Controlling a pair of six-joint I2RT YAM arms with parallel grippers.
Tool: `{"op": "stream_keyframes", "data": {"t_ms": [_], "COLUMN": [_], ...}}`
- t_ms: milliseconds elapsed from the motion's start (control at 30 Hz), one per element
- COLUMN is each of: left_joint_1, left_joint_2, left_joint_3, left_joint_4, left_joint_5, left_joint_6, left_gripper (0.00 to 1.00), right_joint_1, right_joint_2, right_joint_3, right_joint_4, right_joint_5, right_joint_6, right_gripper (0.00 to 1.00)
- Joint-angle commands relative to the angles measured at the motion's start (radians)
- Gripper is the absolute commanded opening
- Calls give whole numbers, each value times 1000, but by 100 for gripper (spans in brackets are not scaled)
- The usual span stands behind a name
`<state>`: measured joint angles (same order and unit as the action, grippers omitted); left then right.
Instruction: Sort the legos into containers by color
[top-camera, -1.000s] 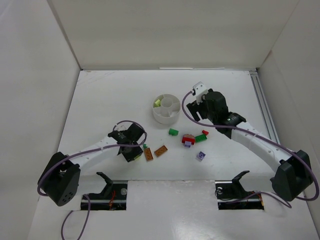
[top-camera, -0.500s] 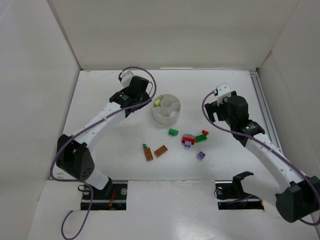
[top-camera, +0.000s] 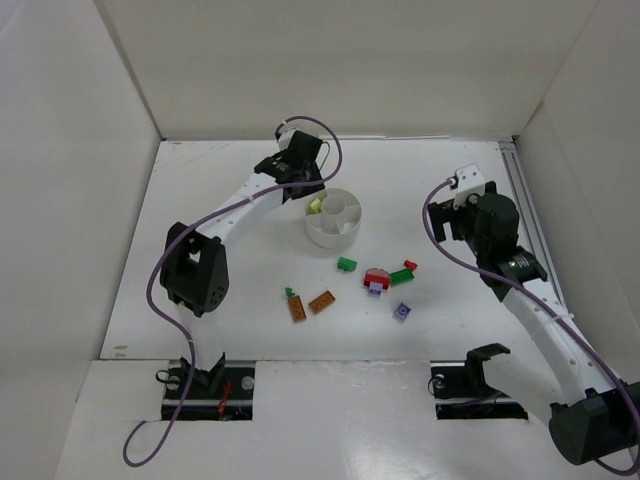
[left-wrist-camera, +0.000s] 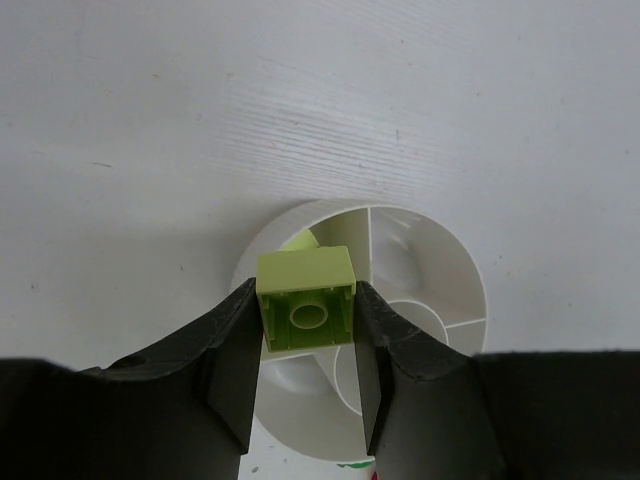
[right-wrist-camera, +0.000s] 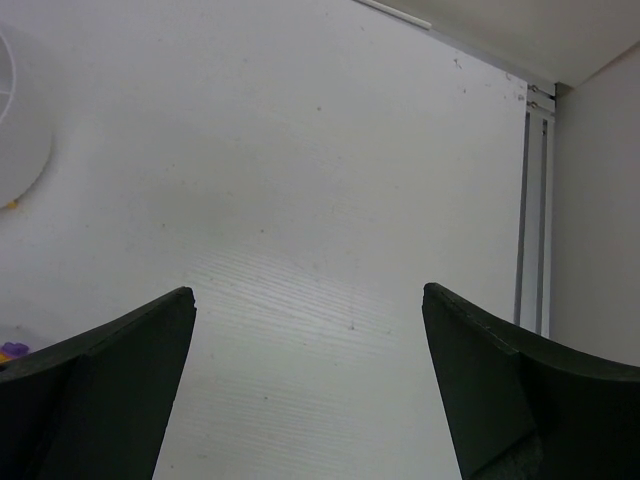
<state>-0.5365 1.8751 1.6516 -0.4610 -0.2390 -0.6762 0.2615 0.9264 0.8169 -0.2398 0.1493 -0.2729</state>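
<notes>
Lime plastic catches the eye first: the left gripper (left-wrist-camera: 306, 335) clamps a lime brick (left-wrist-camera: 306, 298) by two opposite sides, hollow underside facing its camera, and hangs it over the dish (left-wrist-camera: 440, 262). It sits right above the wedge (left-wrist-camera: 345, 230) where another lime piece (left-wrist-camera: 298, 240) already lies. I take that to be the lime section, with the brick lined up to drop beside its match. The dish stands toward the far edge of the desk (top-camera: 220, 220), roughly midway between the left and right edges. The right gripper (right-wrist-camera: 308, 292) is spread wide with nothing between its fingers, out toward the right edge, apparently kept clear while the other arm works at the dish. On the near side of the dish I count nine loose pieces: two orange-brown bricks (top-camera: 322, 301), three green bricks (top-camera: 347, 264), one of them very small, two red bricks (top-camera: 376, 276) and two purple bricks (top-camera: 402, 312), one purple tucked against a red. With the two lime ones, that makes eleven that I can see.
</notes>
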Motion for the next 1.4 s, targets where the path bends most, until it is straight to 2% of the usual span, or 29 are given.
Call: {"op": "stream_keyframes", "data": {"t_ms": [0, 67, 333, 533, 800, 967, 1067, 1167, 1200, 1267, 1367], "left_joint_1": [-2, -11, -33, -33, -42, -42, -42, -42, -42, -42, -42], "left_joint_2": [-22, -11, 35, 35, 35, -28, -118, -235, -264, -351, -469], "left_joint_3": [22, 22, 40, 40, 40, 31, -10, -117, -183, -248, -393], "left_joint_4": [28, 28, -21, -21, -30, -30, -7, 44, 56, 77, 87], "left_joint_5": [55, 64, 64, 76, 76, 73, 47, 38, 38, 38, 20], "left_joint_6": [49, 61, 72, 81, 81, 90, 99, 99, 99, 78, 29], "left_gripper": [22, 28, 31, 42, 46, 62, 79, 98, 100, 100, 100], "right_joint_1": [-5, -5, -15, -15, -15, -15, -15, -5, 7, 79, 241], "right_joint_2": [3, 12, 3, 3, -15, -35, -35, -11, -2, 15, 54], "right_joint_3": [2, 2, -16, -25, -35, -35, -35, -44, -44, -55, -55], "right_joint_4": [4, -6, -6, -6, -15, -6, 4, 25, 25, 45, 54], "right_joint_5": [-1, -1, -1, -1, -1, -39, -134, -238, -293, -306, -214], "right_joint_6": [-5, -5, -5, -5, -5, -31, -71, -121, -130, -141, -141], "right_gripper": [100, 100, 100, 100, 100, 100, 100, 100, 100, 100, 100]}}
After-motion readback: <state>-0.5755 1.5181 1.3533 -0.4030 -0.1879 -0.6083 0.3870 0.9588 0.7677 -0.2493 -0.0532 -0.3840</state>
